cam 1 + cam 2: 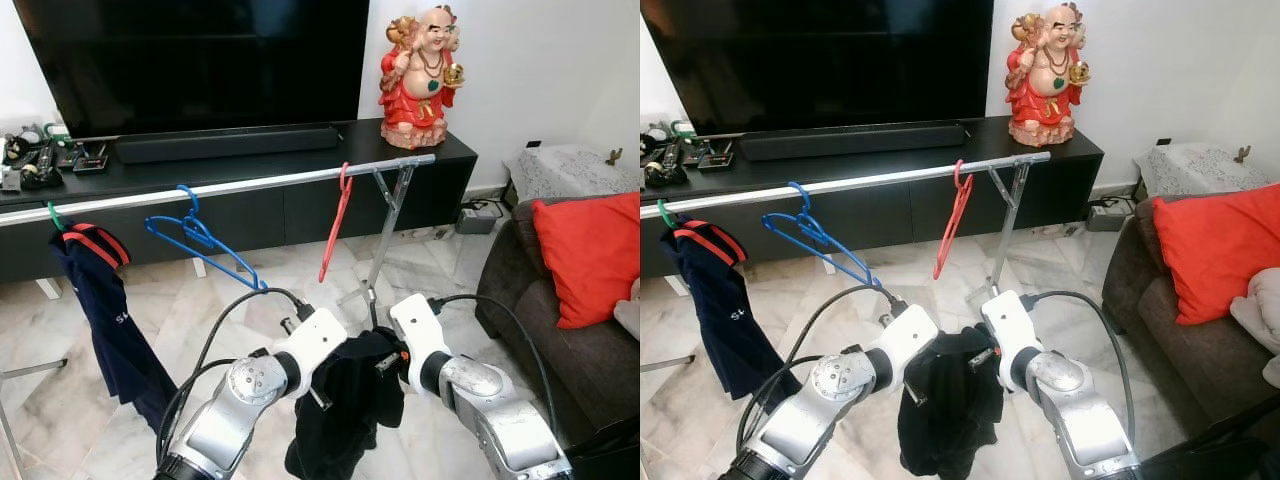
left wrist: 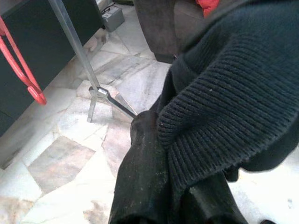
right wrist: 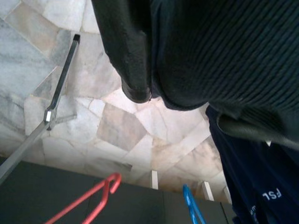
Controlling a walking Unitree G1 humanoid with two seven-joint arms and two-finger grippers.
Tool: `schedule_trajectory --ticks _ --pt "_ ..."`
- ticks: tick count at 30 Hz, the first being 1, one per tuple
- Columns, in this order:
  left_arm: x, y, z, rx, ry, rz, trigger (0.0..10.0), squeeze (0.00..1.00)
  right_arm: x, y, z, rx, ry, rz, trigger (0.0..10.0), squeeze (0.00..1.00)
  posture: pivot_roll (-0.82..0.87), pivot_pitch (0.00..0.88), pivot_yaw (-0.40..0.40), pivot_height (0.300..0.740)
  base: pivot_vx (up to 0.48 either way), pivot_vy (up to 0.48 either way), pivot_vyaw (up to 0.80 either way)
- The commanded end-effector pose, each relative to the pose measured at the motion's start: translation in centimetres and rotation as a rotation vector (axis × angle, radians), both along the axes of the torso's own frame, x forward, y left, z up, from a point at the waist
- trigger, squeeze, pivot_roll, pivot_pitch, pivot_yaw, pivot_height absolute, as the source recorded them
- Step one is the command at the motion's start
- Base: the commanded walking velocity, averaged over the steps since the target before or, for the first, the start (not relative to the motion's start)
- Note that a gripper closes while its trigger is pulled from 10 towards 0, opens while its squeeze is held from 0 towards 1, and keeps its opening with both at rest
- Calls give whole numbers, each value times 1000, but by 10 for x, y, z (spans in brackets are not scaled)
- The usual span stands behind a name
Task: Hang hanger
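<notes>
Black knit garment (image 1: 345,410) hangs between the left gripper (image 1: 335,365) and right gripper (image 1: 392,360), the left pinched shut on its cloth, the right wide open around it, probably to keep it spread and level for hanging. Any hanger inside it is hidden. Ahead, the silver rail (image 1: 230,187) carries a red hanger (image 1: 336,225) near its right end, beside a blue hanger (image 1: 200,240).

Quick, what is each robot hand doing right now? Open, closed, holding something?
Left hand: closed on the black garment.
Right hand: open around the same black garment, held up between both hands.
</notes>
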State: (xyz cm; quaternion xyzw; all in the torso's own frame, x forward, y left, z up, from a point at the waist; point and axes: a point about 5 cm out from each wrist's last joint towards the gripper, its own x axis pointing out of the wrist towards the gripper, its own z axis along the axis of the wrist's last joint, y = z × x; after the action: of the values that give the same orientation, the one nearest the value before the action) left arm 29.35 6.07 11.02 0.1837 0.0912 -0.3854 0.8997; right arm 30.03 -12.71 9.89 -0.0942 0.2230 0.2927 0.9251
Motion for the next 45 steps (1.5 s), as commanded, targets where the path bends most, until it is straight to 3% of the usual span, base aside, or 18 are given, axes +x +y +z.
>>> schedule_trajectory --ticks 1,5,6,7,12,13,14,33,45 --pt "-1 -6 8 -3 -30 -26 0 0 -2 0 -6 -14 10 3 10000 0 87 53 2 740 0 0 0" --pt "-2 -6 11 -9 -21 -23 0 0 -5 0 -15 -12 35 16 10000 0 87 53 2 740 0 0 0" --pt "-2 -7 11 -12 -18 -23 0 0 -5 0 -17 -15 37 18 10000 769 88 49 1 740 0 0 0" --pt "-1 -7 11 -13 -16 -23 0 0 -6 -1 -19 -20 40 25 10000 1000 88 49 1 740 0 0 0" --pt "-1 -9 13 -22 -3 -24 0 0 -7 -3 -26 -43 45 54 10000 1000 88 47 -1 740 0 0 0" --pt "-1 -10 13 -24 -1 -25 0 0 -6 -5 -28 -53 45 51 10000 643 86 46 -1 740 0 0 0" --pt "-2 -11 14 -27 1 -26 0 0 -5 -7 -31 -70 46 45 10000 0 86 46 -2 740 0 0 0" --pt "-2 -17 19 -40 24 -25 0 0 -3 -4 -59 -53 79 -38 10000 0 93 46 -5 740 0 0 0" --pt "-2 -17 20 -39 26 -18 0 0 -2 -16 -70 -92 95 -141 10000 0 94 48 -4 740 0 0 0"
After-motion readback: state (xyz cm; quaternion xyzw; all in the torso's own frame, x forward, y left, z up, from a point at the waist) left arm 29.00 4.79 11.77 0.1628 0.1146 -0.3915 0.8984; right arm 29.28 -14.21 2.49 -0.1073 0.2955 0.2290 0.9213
